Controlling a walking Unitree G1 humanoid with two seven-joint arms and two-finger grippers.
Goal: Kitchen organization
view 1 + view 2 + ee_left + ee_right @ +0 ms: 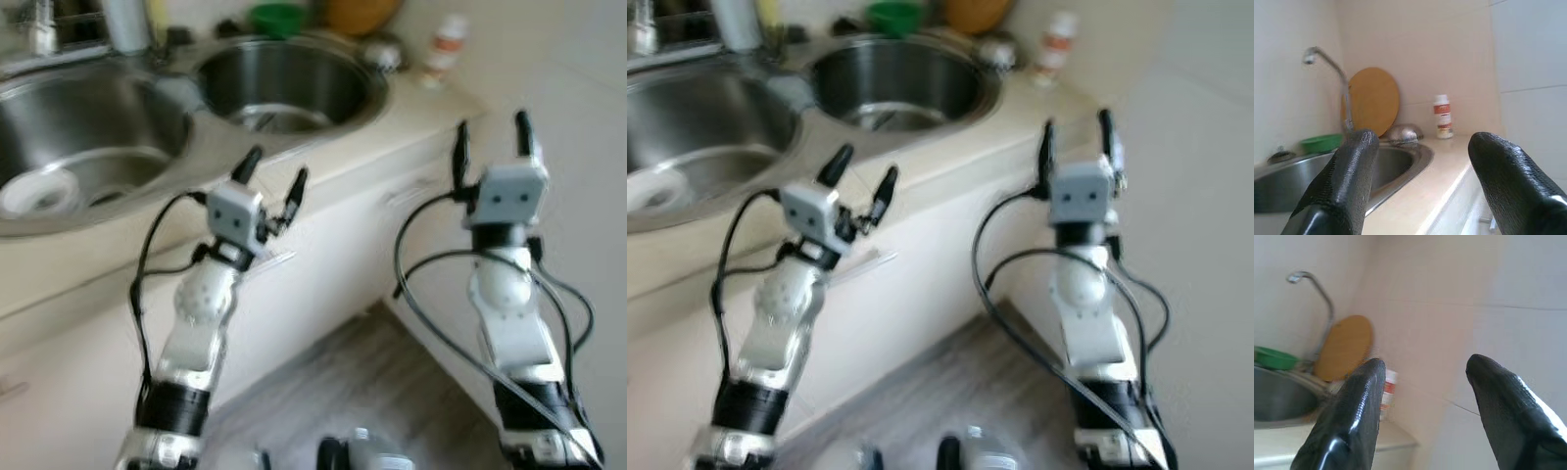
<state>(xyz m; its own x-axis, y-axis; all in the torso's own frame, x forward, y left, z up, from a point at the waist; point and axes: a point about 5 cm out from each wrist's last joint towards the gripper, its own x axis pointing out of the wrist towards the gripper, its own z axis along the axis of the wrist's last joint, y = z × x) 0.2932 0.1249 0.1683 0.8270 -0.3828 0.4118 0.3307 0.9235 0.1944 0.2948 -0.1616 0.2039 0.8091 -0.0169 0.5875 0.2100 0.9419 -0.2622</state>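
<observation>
So it looks like the approach stage to me, nothing picked up yet. Both arms are raised in front of the counter [411, 137], which carries a double sink: big left basin [88, 147] with something white and round [39, 194] lying in it, right basin [284, 83] next to it. Behind the sinks there's a round wooden board [1374, 100] leaning on the wall, a green bowl [1322, 143], a small metal bowl [1403, 133] and a little white bottle [446, 47] with a red label, standing upright near the counter's far corner.

Left gripper [271, 178] hovers at the counter edge just in front of the right basin, fingers spread wide, empty. Right gripper [490, 137] is off the counter's end, also wide and empty, with the bottle beyond it, well apart.

My guess: the bottle is the thing to tidy, so next up is reaching the right arm forward over the counter to it. Could be something else though.
</observation>
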